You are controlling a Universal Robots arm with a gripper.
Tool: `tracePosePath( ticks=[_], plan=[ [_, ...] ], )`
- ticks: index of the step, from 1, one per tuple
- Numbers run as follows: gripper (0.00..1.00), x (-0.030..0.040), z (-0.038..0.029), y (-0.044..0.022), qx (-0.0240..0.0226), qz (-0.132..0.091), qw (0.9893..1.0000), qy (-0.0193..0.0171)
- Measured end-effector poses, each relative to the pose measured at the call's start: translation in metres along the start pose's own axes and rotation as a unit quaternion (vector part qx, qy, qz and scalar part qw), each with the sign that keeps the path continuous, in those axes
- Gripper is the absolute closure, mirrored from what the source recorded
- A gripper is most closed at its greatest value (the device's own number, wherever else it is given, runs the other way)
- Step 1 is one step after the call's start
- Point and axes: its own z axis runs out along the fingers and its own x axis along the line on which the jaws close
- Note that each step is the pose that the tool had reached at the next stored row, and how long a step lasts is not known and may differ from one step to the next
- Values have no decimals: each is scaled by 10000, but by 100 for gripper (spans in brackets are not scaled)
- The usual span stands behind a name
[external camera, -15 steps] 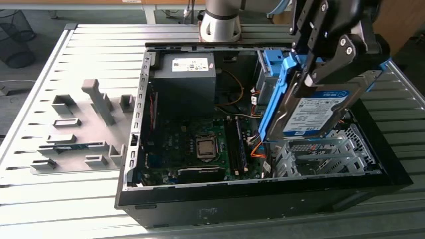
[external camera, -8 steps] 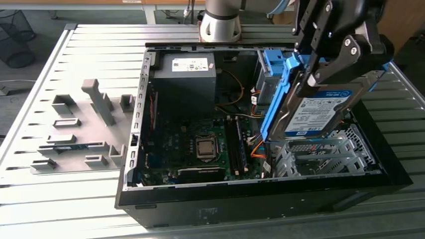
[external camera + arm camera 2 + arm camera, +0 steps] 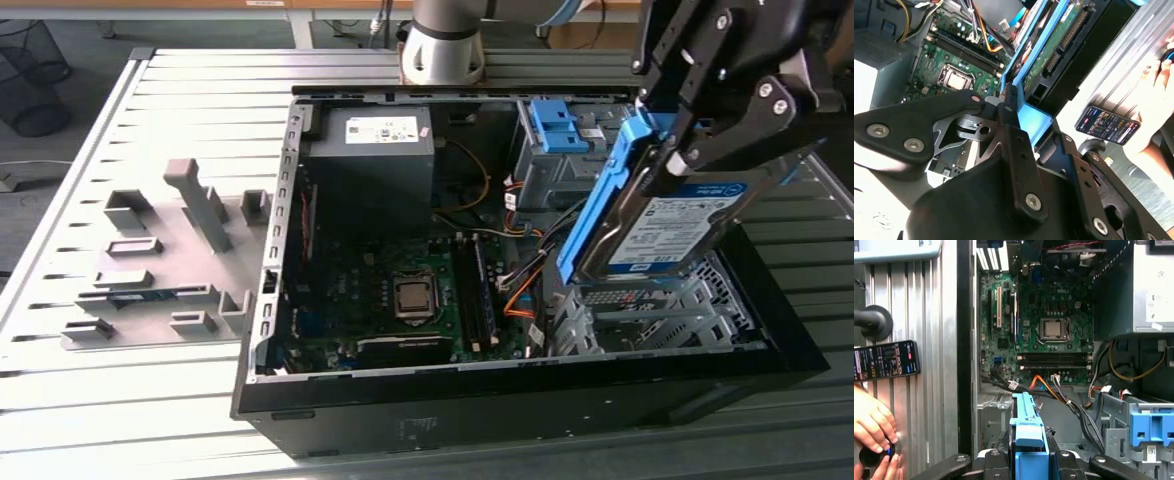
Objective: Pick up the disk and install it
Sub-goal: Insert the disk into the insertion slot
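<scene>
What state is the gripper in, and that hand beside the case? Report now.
Gripper: shut on the disk, held tilted over the open case.
Person's hand: fingers touching a small dark object; what it is cannot be told.

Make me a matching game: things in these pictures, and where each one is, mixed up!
1. silver rectangular disk in blue plastic bracket
2. big grey box with white sticker
3. flat black phone

A. lying on the ribbed metal table beside a hand
B. held tilted in the black claw
C. sitting inside the open black computer case

Pairs: 1-B, 2-C, 3-A
</scene>
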Motion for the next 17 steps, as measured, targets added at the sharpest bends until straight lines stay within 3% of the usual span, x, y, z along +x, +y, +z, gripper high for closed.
tracePosePath(
  ticks=[17],
  plan=[
    [64, 67, 71, -135, 0, 0, 10000, 1]
  ],
)
